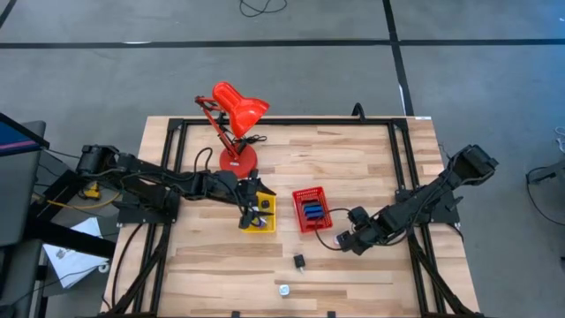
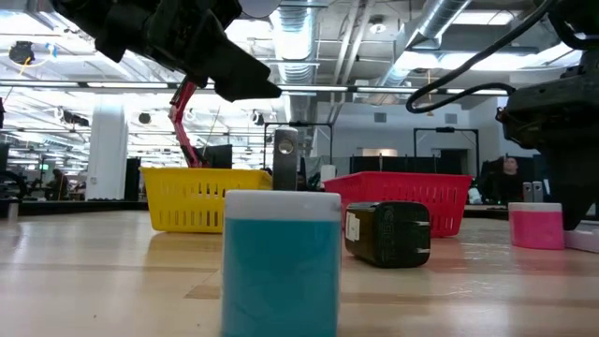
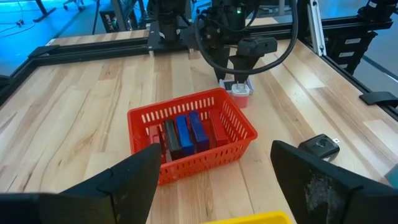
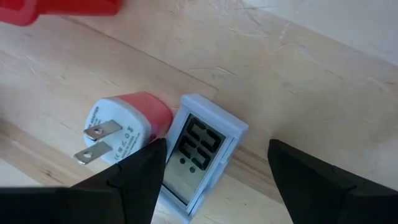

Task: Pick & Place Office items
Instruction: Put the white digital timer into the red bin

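Right gripper (image 4: 211,180) jaws wide, empty, straddling small digital clock (image 4: 198,155) lying face-up, pink plug adapter (image 4: 121,127) touching it alongside, prongs pointing away, left gripper (image 3: 211,177) wide, empty.

Place: I'm looking into a robotics lab in an open industrial hall.
Ceiling: bare ducts (image 2: 309,28) and pipes, strip lights.
Floor: grey concrete (image 1: 291,79) with dark lines.
Rig: my wooden counter (image 1: 344,150) sits in a black metal frame (image 1: 282,121).
Background: a person (image 2: 508,171) among desks and monitors.
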